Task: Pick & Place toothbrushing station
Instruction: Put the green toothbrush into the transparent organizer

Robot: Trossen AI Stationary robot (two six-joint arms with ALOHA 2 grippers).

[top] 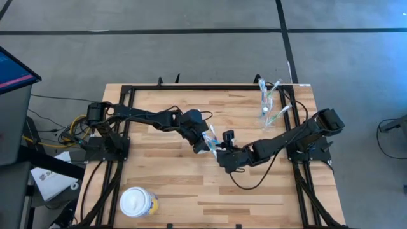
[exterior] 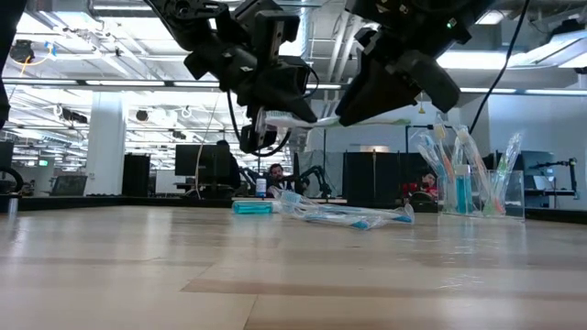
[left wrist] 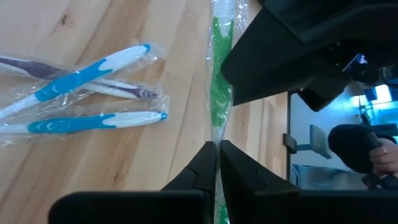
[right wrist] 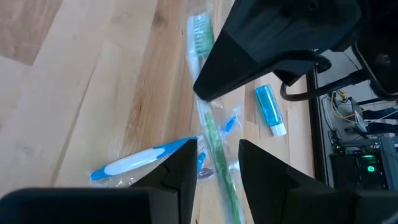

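A green-and-white toothbrush [left wrist: 217, 74] in a clear wrapper is held in the air above the middle of the table [top: 172, 191]. The left gripper [left wrist: 217, 163] has its fingers closed tight on the wrapper. The right gripper [right wrist: 217, 163] meets it from the 3 o'clock side, its fingers set apart on either side of the same toothbrush; whether they touch it cannot be told.

On the wood below lie three more wrapped toothbrushes [left wrist: 87, 93], two blue-and-white and one with a dark purple handle, crossing each other in a loose pile. A small blue tube with a white cap [right wrist: 271, 109] lies flat near them. Toward 1 o'clock, near the far right corner of the table, a clear tumbler [exterior: 456, 191] stands upright with several toothbrushes in it, blue, pink and white; their exact number cannot be counted. A further clear holder seems to stand just beside it.

At 7 o'clock, near the front edge, stands one round yellow tub with a white lid [top: 138, 202].

The table is pale butcher-block wood edged by a black frame, on a grey floor. Beyond it lies an open workshop with ceiling lights, white pillars, dark monitors and at least two seated people [exterior: 273, 174] far off.
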